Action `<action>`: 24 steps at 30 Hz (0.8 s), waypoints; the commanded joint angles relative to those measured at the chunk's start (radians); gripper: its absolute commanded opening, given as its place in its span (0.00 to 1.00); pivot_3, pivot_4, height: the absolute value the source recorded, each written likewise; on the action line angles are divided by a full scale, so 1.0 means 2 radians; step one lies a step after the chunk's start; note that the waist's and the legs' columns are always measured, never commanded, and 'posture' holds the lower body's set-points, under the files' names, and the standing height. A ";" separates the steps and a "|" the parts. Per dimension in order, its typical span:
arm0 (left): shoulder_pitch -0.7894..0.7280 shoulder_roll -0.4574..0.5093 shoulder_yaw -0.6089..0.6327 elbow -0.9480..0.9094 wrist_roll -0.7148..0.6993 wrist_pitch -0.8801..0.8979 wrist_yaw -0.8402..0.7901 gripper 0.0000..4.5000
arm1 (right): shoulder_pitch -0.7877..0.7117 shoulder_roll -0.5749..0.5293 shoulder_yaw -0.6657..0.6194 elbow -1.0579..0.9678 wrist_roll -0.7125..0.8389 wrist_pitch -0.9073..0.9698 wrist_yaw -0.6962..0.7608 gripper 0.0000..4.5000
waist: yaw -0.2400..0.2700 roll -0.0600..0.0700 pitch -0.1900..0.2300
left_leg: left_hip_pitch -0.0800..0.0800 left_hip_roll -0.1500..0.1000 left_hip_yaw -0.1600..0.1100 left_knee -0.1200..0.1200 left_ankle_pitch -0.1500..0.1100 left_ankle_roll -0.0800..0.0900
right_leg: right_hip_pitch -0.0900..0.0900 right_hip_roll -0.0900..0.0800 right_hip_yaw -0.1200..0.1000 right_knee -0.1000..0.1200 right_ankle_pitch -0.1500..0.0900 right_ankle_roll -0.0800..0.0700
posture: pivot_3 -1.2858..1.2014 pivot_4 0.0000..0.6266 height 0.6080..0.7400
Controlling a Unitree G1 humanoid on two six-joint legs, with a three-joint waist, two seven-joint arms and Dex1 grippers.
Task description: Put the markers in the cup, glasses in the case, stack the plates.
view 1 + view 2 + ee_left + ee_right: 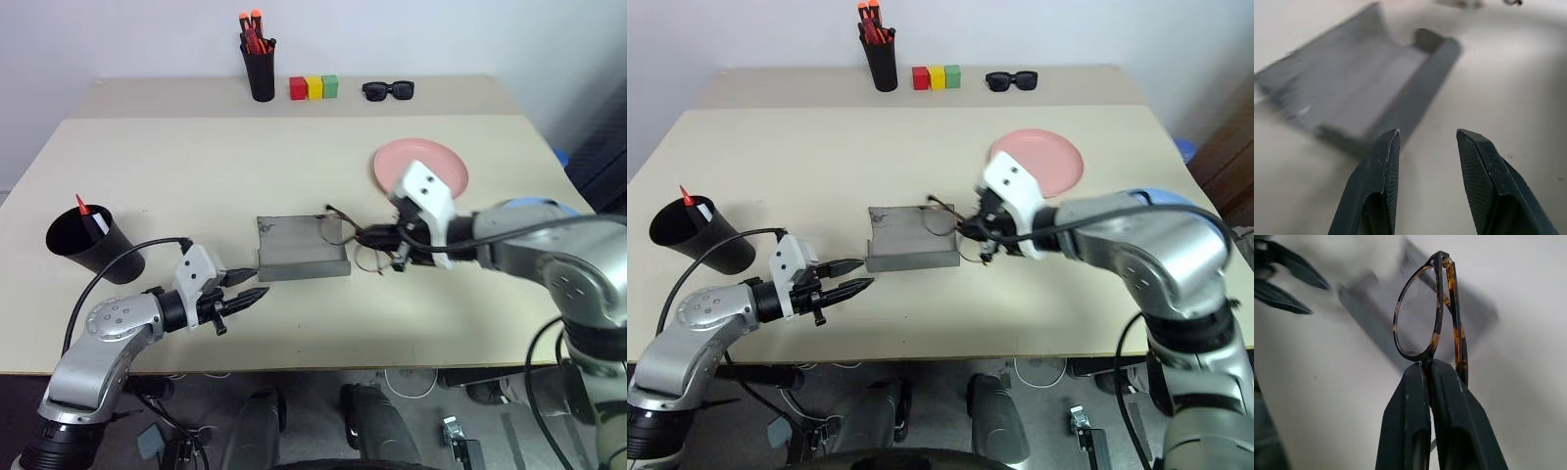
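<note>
Grey case lies open mid-counter with the left hand part-open just near it, so the right hand, pinching the glasses, should lower them folded and level into the tray.

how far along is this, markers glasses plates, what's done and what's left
Done, it seems: the red marker and the white marker stand in the wide black plastic cup. In hand: the right gripper has its jaws shut on the thin-framed clear-lens glasses, held beside the open grey hard-shell case. Left: glasses into the case, and stacking; the round pink plate lies alone.
</note>
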 commanded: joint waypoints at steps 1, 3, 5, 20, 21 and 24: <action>0.007 -0.013 0.035 -0.003 -0.017 -0.015 0.023 0.42 | -0.057 0.030 0.082 0.084 -0.079 -0.107 0.065 0.01 | 0.000 -0.001 0.000 | 0.000 0.000 0.000 0.000 0.000 0.000 | 0.000 0.000 0.000 0.000 0.000 0.000 | 0.52 0.24 1.00; 0.015 -0.020 0.046 -0.010 -0.026 -0.010 0.036 0.42 | -0.090 0.066 0.125 0.152 -0.117 -0.154 0.096 0.01 | -0.002 -0.001 0.000 | 0.000 0.000 0.000 0.000 0.000 0.000 | 0.000 0.000 0.000 0.000 0.000 0.000 | 0.52 0.24 1.00; 0.027 -0.022 0.051 -0.021 -0.026 -0.014 0.041 0.42 | -0.107 0.090 0.153 0.207 -0.152 -0.199 0.126 0.01 | -0.002 -0.001 0.000 | 0.000 0.000 0.000 0.000 0.000 0.000 | 0.000 0.000 0.000 0.000 0.000 0.000 | 0.52 0.24 1.00; 0.068 -0.033 0.064 -0.055 -0.022 -0.022 0.081 0.42 | -0.084 0.118 0.174 0.292 -0.240 -0.268 0.238 0.15 | -0.001 0.000 0.000 | 0.000 0.000 -0.001 0.000 0.000 0.000 | -0.001 -0.001 0.000 0.001 0.000 0.000 | 0.52 0.24 1.00; 0.064 -0.032 0.064 -0.054 -0.023 -0.021 0.083 0.42 | -0.084 0.120 0.172 0.293 -0.242 -0.268 0.239 0.20 | -0.001 0.000 0.000 | 0.000 0.000 -0.001 0.000 0.000 0.000 | -0.001 -0.001 0.000 0.001 0.000 0.000 | 0.52 0.24 1.00; 0.044 -0.032 0.062 -0.050 -0.026 -0.011 0.091 0.42 | -0.084 0.131 0.156 0.299 -0.247 -0.269 0.225 0.52 | -0.003 -0.001 0.000 | 0.000 0.000 -0.001 0.000 0.000 0.000 | -0.001 0.000 0.000 0.001 0.001 0.000 | 0.52 0.24 1.00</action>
